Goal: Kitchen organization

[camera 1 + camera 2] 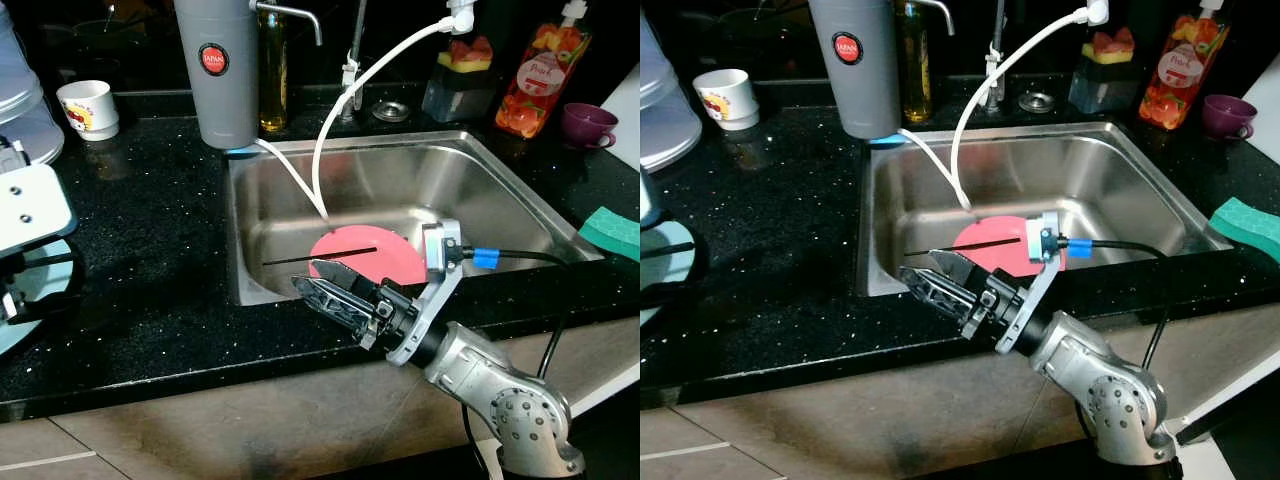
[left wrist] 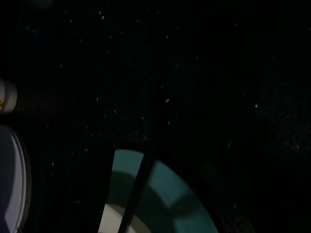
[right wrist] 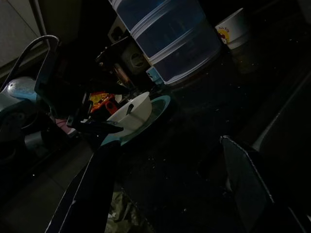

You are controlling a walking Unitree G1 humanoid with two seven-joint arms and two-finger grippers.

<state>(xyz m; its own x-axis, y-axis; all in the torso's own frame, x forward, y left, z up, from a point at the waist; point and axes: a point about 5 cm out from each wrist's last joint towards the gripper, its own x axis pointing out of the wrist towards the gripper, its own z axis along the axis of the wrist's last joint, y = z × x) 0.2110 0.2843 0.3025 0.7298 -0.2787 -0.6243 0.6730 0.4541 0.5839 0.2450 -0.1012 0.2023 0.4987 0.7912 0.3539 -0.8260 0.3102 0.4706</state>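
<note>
Over the front edge of the black counter (image 1: pixel 150 260) we see our right gripper (image 1: pixel 335 290) reaching across toward our left, its two black fingers spread apart with nothing between them. It hangs just in front of the steel sink (image 1: pixel 500 190), near that sink's front left corner. Inside the basin a pink plate (image 1: pixel 385 258) lies flat on the bottom, and a white hose (image 1: pixel 345 95) curves down from above to end near the plate's far edge. A blue tag (image 1: pixel 485 258) sits on the black cable that runs along our right wrist.

At the far left, our left gripper (image 1: pixel 30 290) hovers over a teal plate (image 2: pixel 165 194) on the counter; we cannot tell whether its fingers are parted or closed. The right wrist view shows a white bowl (image 3: pixel 130 111) sitting on that teal plate.

Behind the sink stands a grey cylinder (image 1: pixel 215 70) with a red round label, and beside it a bottle of yellow liquid (image 1: pixel 272 70). A white mug (image 1: pixel 90 108) with a cartoon print stands further left on the counter. Toward the back right we see a soap bottle with fruit pictures (image 1: pixel 540 75) and a purple cup (image 1: pixel 585 125), and a green sponge (image 1: pixel 610 230) lies at the right edge of the counter.
</note>
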